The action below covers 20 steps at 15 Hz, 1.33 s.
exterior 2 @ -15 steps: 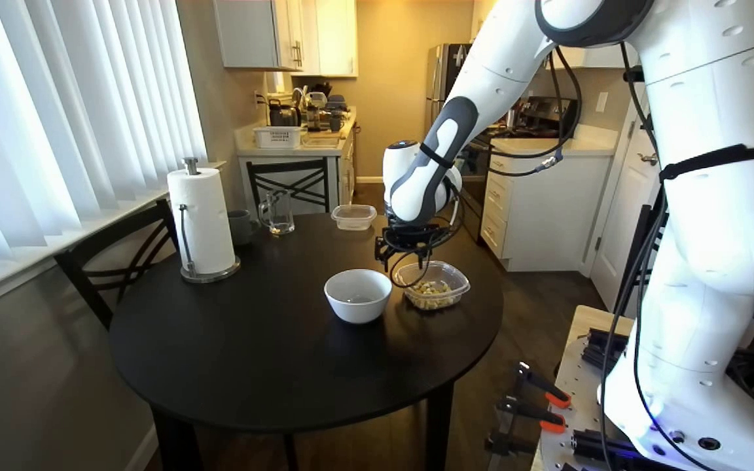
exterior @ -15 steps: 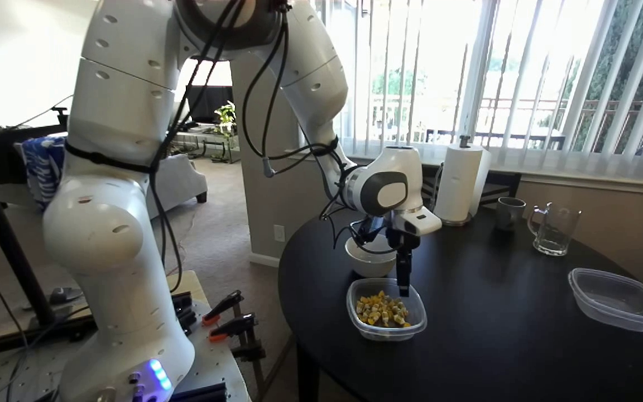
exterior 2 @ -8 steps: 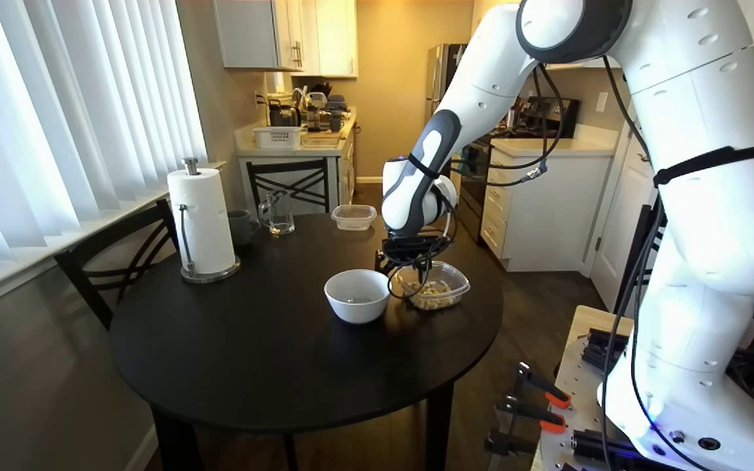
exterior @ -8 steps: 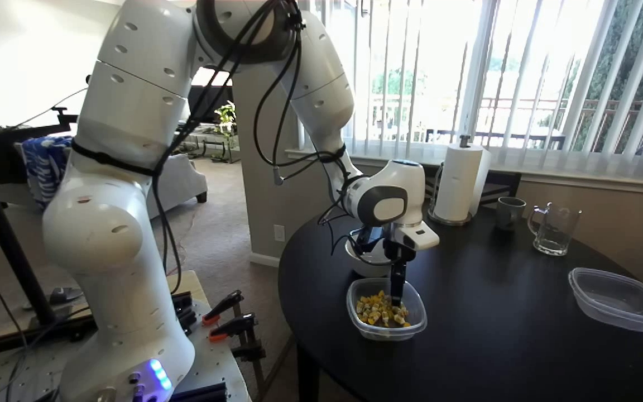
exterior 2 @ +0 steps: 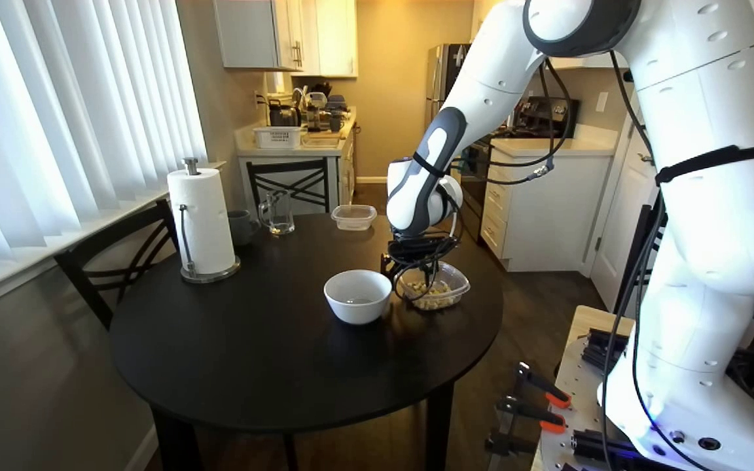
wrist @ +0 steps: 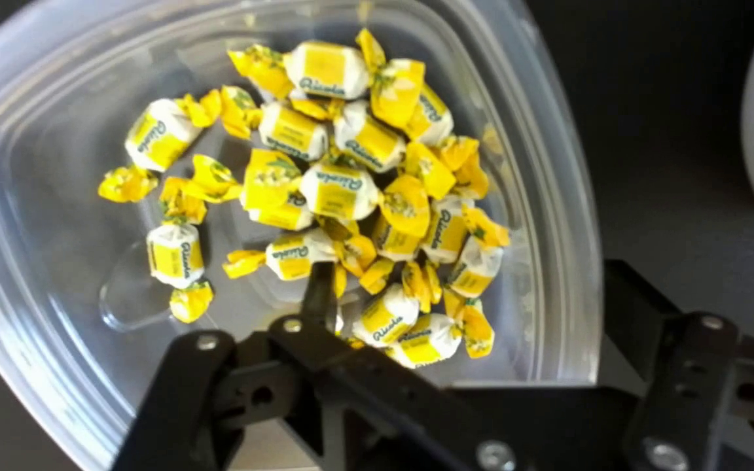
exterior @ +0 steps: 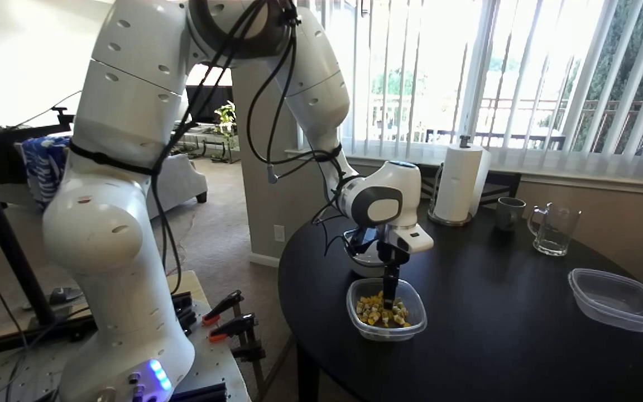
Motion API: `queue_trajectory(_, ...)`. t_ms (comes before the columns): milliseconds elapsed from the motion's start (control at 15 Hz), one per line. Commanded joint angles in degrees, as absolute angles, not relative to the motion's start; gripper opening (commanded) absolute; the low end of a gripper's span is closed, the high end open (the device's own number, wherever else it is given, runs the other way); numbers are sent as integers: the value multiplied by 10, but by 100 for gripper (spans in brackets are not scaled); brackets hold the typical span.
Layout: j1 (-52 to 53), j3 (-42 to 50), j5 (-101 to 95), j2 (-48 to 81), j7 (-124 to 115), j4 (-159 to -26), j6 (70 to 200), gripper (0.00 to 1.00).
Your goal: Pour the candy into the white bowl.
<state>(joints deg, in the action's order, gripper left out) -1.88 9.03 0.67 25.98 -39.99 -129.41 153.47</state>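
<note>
The table [exterior: 494,340], cut off in an exterior view, bears the tub [wrist: 563,261] just beside the bowl [exterior: 366,270], which there shows only partly behind the gripper [wrist: 472,268]. That gripper is spread wide, one finger [wrist: 319,296] inside the tub's rim, one outside, its tip hard to make out against the dark. The candy [wrist: 338,190] lies in the tub; I cannot tell if the inner finger touches it.

Set in home dining area, shown by round table [exterior 2: 252,356], kitchen cabinets [exterior 2: 266,33], stove [exterior 2: 534,114], refrigerator [exterior 2: 441,72], sofa [exterior: 183,181] and, probably, television [exterior: 220,95].
</note>
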Motion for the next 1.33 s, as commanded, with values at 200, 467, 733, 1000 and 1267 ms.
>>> queue_trajectory(200,-10,98,17,168,-351,-1404,1588,100)
queue_trajectory(467,-16,92,23,150,-322,-1417,1591,59)
queue_trajectory(733,-16,94,25,156,-317,-1406,1580,34)
queue_trajectory(1000,-14,96,24,170,-322,-1395,1571,59)
queue_trajectory(1267,-18,91,30,172,-312,-1397,1577,18)
